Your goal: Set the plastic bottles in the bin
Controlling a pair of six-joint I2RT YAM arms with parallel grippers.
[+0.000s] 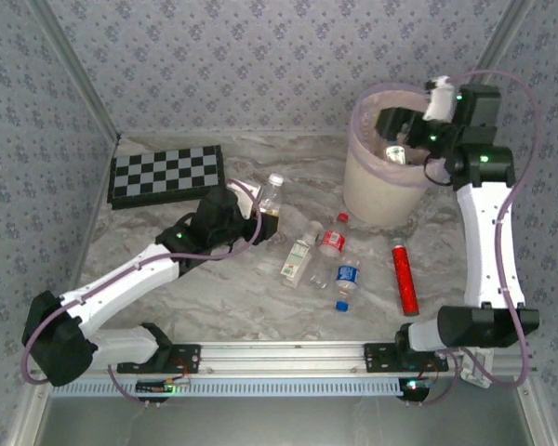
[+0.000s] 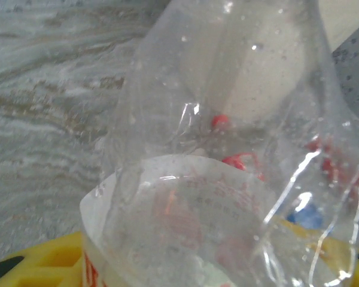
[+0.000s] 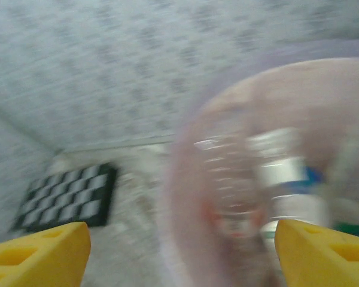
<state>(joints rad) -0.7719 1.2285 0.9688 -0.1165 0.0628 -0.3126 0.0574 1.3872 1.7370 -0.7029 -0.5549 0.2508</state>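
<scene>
Nearest, along the front edge of a marbled grey table (image 1: 214,297), two white-and-black robot arms (image 1: 121,283) are bolted side by side. Just beyond their bases, three small plastic bottles lie on their sides near the middle of the table. A blue-label bottle (image 1: 346,277) has its blue cap toward the front. A red-label bottle (image 1: 332,239) with a red cap lies just behind it, and a white-label bottle (image 1: 298,257) lies to their left. To the right, apart from them, lies a slim red cylinder (image 1: 405,279).

A little farther back, left of centre, the left gripper (image 1: 249,216) is closed on a clear white-capped bottle (image 1: 271,193), its cap pointing toward the back. I cannot tell whether this bottle rests on the table or is lifted. In the left wrist view its crumpled clear wall sits between the yellow fingers (image 2: 36,260), and the red and blue of the loose bottles show through it.

Farther back on the left, a black-and-white checkerboard (image 1: 166,175) lies flat near the table's back edge.

At the far right stands the bin (image 1: 377,190), a cream bucket with a pale pink liner (image 1: 363,107) over its rim. The right gripper (image 3: 182,239) hovers over its mouth, yellow fingers spread wide, holding nothing. The right wrist view is blurred, but bottles (image 3: 281,173) can be made out inside the bin.
</scene>
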